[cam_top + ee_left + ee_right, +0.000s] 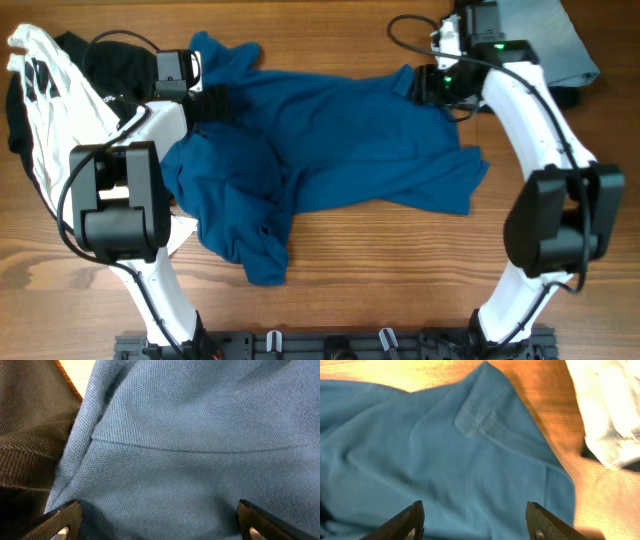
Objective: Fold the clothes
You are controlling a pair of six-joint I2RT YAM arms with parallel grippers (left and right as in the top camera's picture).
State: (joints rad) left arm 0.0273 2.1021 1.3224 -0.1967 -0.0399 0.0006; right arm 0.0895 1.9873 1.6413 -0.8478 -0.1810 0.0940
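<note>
1. The shirt [340, 140] lies spread mid-scene, bunched at left.
2. The left claw [160, 515]: spread on its far-left part.
3. The right claw [475, 520]: spread at its far-right edge.
4. Far left, white garment [50, 110], marks unreadable.

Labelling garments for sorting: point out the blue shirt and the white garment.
blue shirt [350, 140], overhead view, middle of its spread body.
white garment [65, 100], overhead view, its bunched middle.
</note>
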